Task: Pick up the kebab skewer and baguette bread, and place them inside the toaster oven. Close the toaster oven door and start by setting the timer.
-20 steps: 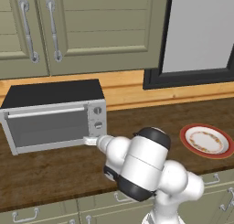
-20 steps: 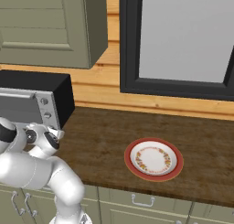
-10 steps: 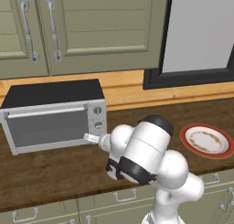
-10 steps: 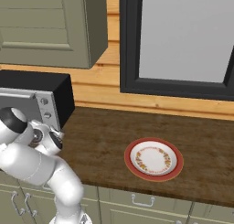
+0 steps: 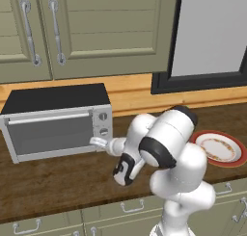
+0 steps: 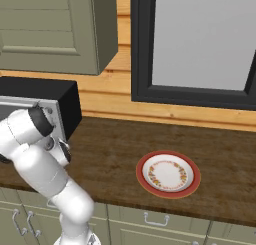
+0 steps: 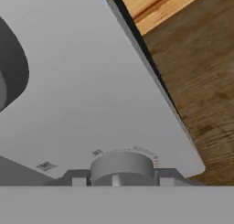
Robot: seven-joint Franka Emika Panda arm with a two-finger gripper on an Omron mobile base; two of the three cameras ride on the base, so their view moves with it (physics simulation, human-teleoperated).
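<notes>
The toaster oven [image 5: 53, 100] stands at the left of the counter, and its door [image 5: 50, 134] is up and closed, with the silver handle along the top edge. My gripper [image 5: 99, 142] reaches to the bottom of the oven's right panel. In the hand view the lowest round knob [image 7: 121, 166] sits between my two fingertips [image 7: 78, 181], with the gripper [image 7: 121, 181] shut on it. The oven's black side [image 6: 67, 106] and my wrist beside the panel show from the right. The kebab skewer and the baguette bread are out of view.
A red-rimmed patterned plate [image 5: 219, 148] lies on the wooden counter to the right, also seen in the right base view [image 6: 168, 173]. Wall cabinets [image 5: 87, 28] hang above the oven. A dark-framed window [image 6: 200, 39] is at the back right.
My elbow and forearm have swung up and to the right while the hand stays at the oven's lowest knob. The oven and plate have not moved.
</notes>
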